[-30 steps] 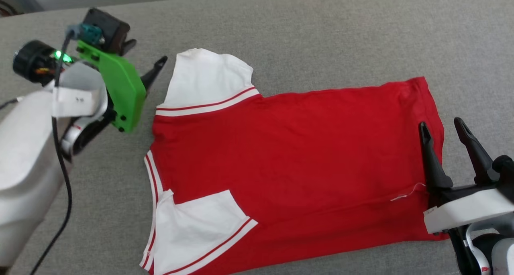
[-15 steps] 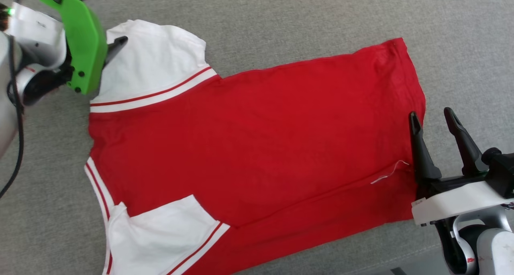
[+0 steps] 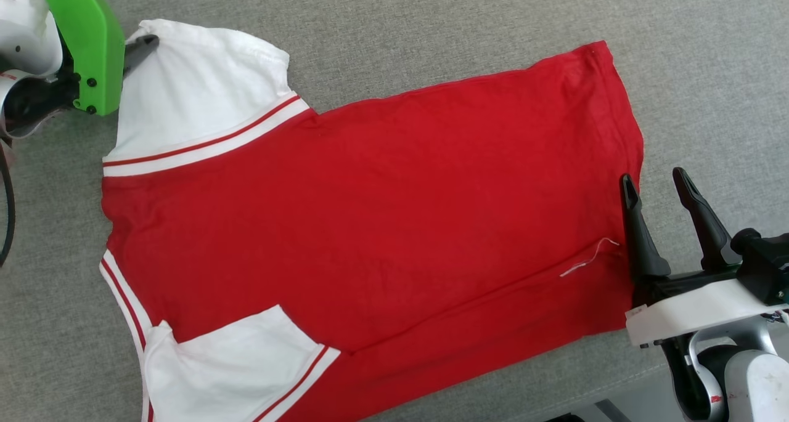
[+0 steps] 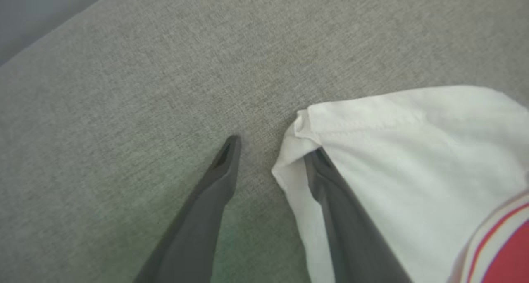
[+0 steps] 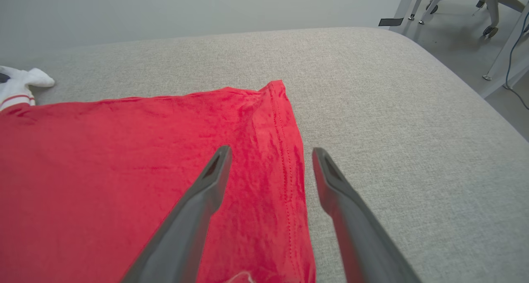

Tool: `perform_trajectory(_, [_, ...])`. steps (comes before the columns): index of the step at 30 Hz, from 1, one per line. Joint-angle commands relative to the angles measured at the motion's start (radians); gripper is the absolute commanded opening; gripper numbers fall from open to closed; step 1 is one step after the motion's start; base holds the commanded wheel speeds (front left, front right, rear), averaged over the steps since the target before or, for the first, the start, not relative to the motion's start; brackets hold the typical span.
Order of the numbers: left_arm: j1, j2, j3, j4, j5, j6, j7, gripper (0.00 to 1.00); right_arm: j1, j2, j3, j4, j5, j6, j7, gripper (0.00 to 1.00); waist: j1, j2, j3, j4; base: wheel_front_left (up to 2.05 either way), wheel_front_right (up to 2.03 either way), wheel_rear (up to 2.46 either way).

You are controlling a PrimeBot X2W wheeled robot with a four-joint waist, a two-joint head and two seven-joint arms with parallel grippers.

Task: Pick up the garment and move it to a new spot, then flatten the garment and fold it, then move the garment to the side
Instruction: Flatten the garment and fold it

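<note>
Since a second ago my left gripper (image 4: 274,146) has reached the far white sleeve (image 3: 197,89). Its jaws are apart, straddling the sleeve's corner, with nothing pinched yet. The shirt (image 3: 370,212) lies flat on the grey cushion (image 3: 431,34), long axis crosswise, hem at my open, empty right gripper (image 3: 652,175).

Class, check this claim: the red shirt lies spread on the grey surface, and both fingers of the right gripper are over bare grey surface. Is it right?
Not quite. The right gripper straddles the hem of the red shirt: one finger is over red cloth, the other over the grey surface. The right wrist view shows it.
</note>
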Motion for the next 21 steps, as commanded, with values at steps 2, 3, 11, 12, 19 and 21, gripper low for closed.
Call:
perform_trajectory(2, [0.012, -0.014, -0.026, 0.015, -0.026, -0.002, 0.017, 0.0, -0.024, 0.002, -0.003, 0.001, -0.006, -0.001, -0.001, 1.0, 0.0, 0.0, -0.007, 0.01, 0.0, 0.0, 0.0])
perform_trajectory(3, [0.012, -0.017, -0.03, 0.014, -0.033, -0.002, 0.013, 0.0, -0.025, 0.002, -0.004, 0.001, -0.008, -0.001, 0.002, 1.0, 0.0, 0.0, -0.011, 0.014, 0.0, 0.0, 0.0])
perform_trajectory(11, [0.034, -0.037, -0.039, 0.01, -0.045, -0.002, -0.138, 0.0, -0.028, -0.002, -0.02, -0.004, -0.025, -0.001, 0.039, 1.0, 0.0, 0.0, -0.083, 0.056, 0.0, 0.0, 0.0])
perform_trajectory(12, [0.04, -0.041, -0.036, 0.006, -0.049, -0.002, -0.161, 0.0, -0.028, -0.009, -0.024, -0.008, -0.028, -0.001, 0.049, 1.0, 0.0, 0.0, -0.094, 0.066, 0.0, 0.0, 0.0])
perform_trajectory(19, [0.064, -0.036, -0.055, -0.072, -0.036, -0.002, -0.241, 0.0, -0.044, -0.083, -0.042, -0.045, -0.022, -0.001, 0.166, 1.0, 0.0, 0.0, -0.166, 0.138, 0.0, 0.0, 0.0])
perform_trajectory(21, [0.077, -0.033, -0.06, -0.108, -0.033, -0.002, -0.253, 0.0, -0.053, -0.114, -0.042, -0.046, -0.012, -0.001, 0.234, 1.0, 0.0, 0.0, -0.181, 0.16, 0.0, 0.0, 0.0])
